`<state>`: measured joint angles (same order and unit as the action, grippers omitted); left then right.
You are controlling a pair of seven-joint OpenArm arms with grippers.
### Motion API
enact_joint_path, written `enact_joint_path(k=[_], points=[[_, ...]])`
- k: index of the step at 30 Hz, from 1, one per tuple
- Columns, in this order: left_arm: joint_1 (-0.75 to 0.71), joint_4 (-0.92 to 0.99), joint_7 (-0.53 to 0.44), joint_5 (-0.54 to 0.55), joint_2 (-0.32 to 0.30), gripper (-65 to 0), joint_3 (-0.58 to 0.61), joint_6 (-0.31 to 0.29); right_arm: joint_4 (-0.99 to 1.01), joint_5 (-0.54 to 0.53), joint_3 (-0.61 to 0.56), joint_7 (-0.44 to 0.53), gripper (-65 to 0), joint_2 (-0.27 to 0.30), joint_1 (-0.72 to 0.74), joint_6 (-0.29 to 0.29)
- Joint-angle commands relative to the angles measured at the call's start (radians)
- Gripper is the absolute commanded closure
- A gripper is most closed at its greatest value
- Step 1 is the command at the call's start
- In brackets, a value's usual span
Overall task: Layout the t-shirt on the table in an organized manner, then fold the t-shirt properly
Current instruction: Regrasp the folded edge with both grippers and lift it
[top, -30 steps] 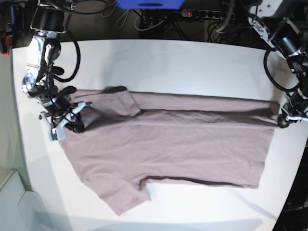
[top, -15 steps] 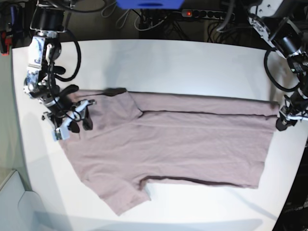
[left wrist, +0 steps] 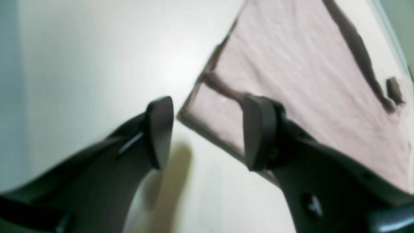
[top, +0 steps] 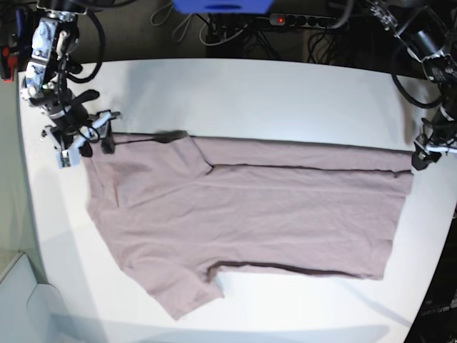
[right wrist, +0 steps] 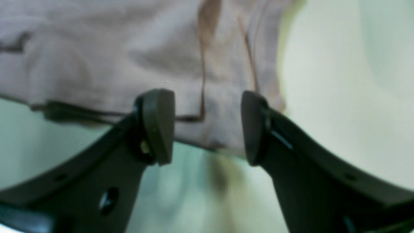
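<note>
Mauve knit: t-shirt [top: 243, 214] flat on table [top: 285, 93], folded once lengthwise; one sleeve sticks out on near side
L gripper [left wrist: 207, 132]: jaws apart, empty; hem corner just ahead, betw tips
R gripper [right wrist: 207, 126]: jaws apart, empty; shoulder edge just beyond tips
Step, my read: next fold; regrip both end corners level, pinch both layers, move arms in sync; else skewed edge

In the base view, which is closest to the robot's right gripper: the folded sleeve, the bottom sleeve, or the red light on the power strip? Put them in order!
From the right gripper:
1. Folded sleeve, just beside it on the t-shirt's top edge.
2. Red light, beside the table.
3. Bottom sleeve, toward the table's near edge.
</note>
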<state>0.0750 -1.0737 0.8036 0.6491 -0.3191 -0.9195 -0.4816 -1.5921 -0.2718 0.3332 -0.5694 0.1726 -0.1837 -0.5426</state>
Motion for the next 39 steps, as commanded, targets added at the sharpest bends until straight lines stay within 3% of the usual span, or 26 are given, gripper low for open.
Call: enact_joint_path(k=[1, 17, 21, 22, 25, 28, 39], points=[[0.01, 0.011, -0.031, 0.022, -0.035, -33.9, 0.0, -0.009, -0.001, -0.019, 0.004, 0.028, -33.3, 0.012, 0.01, -0.001], [0.018, 0.134, -0.177, 0.018, -0.061, -33.8, 0.173, 0.002, 0.003, -0.019, 0.004, 0.028, -33.2, 0.02, -0.026, -0.003], [0.029, 0.14, -0.192, -0.07, -0.056, -32.8, 0.172, -0.001, 0.003, -0.019, 0.011, 0.03, -33.2, 0.02, -0.026, -0.003], [0.042, 0.14, -0.194, -0.097, -0.053, -30.3, 0.172, -0.006, 0.003, -0.019, 0.022, 0.03, -33.2, 0.02, -0.026, -0.003], [0.065, 0.163, -0.194, -0.16, -0.051, -14.9, 0.17, -0.007, 0.006, -0.019, 0.039, 0.028, -33.2, 0.02, -0.018, -0.003], [0.078, 0.189, -0.194, -0.165, -0.051, -0.3, 0.168, -0.009, 0.012, -0.019, 0.037, 0.028, -33.5, 0.02, -0.015, -0.003], [0.079, 0.194, -0.189, -0.167, -0.053, -0.1, 0.172, -0.009, 0.121, -0.017, 0.031, 0.03, -33.1, 0.041, 0.054, -0.003]])
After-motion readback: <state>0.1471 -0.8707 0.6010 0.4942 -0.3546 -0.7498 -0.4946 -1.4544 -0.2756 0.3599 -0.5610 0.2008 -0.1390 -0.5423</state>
